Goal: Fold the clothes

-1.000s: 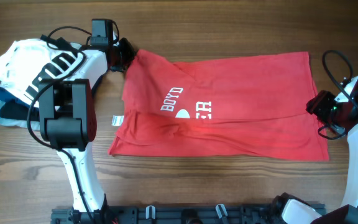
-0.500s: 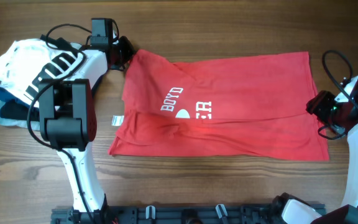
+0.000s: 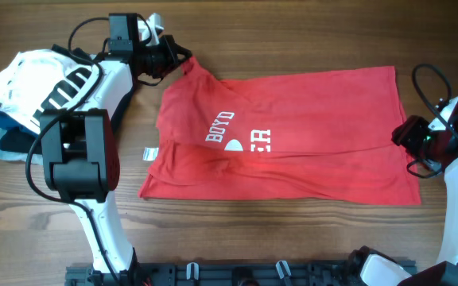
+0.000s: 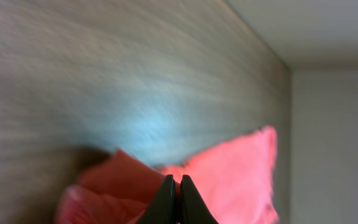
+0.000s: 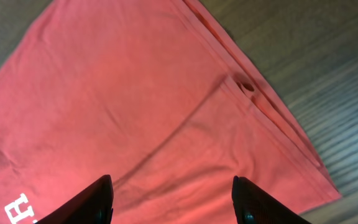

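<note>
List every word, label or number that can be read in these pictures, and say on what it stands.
"BOYD": white print on the red cotton T-shirt, overhead view.
"ER", probably: white print beside it, cut off by a fold.
"H": white print at the right wrist view's edge, cut off.
The small white neck tag: too small to read.

Even light; blurry left wrist view

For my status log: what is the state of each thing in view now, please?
Red T-shirt: lying creased on the table, one corner pinched.
Left fingers: shut on the T-shirt's corner.
Right fingers: open above the T-shirt's right edge, holding nothing.
Striped garment: crumpled on a pile of clothes.
</note>
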Controlling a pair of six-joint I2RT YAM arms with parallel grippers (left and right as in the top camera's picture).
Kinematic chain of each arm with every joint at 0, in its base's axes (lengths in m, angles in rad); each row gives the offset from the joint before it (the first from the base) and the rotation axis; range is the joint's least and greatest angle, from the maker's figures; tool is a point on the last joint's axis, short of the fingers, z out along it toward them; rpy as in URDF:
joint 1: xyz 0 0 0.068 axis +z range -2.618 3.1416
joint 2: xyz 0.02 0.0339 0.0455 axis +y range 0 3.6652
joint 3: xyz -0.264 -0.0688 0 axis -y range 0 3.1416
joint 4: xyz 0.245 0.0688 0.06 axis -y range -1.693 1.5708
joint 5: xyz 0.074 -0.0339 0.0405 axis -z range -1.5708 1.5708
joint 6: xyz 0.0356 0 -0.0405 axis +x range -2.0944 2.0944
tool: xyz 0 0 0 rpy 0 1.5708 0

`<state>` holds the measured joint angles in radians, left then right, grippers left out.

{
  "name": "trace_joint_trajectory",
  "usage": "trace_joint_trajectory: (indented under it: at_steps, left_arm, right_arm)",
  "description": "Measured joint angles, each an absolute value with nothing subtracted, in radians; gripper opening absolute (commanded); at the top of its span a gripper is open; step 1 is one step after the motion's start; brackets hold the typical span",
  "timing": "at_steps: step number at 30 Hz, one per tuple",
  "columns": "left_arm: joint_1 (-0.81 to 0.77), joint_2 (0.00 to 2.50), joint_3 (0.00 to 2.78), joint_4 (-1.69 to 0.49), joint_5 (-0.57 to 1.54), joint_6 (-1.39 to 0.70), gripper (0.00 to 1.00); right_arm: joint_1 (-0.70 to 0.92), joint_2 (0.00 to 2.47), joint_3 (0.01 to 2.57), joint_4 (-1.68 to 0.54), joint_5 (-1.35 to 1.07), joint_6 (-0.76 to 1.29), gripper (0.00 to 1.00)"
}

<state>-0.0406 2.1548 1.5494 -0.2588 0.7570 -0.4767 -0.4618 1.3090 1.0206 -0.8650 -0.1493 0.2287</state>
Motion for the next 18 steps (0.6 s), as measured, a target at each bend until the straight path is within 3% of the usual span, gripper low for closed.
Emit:
trace_joint_trajectory:
  at_steps: [8,18]
  left_arm:
    - [-0.041,2.154,1.551,-0.614,0.843,-0.306,0.04]
    - [-0.044,2.154,1.551,-0.796,0.769,-0.192,0.04]
  right_arm:
    - [-0.452,1.51,1.051,-0.72,-0.298,0.173,0.71]
    - [-0.395,2.11,1.646,-0.649,-0.261,0.147,0.76]
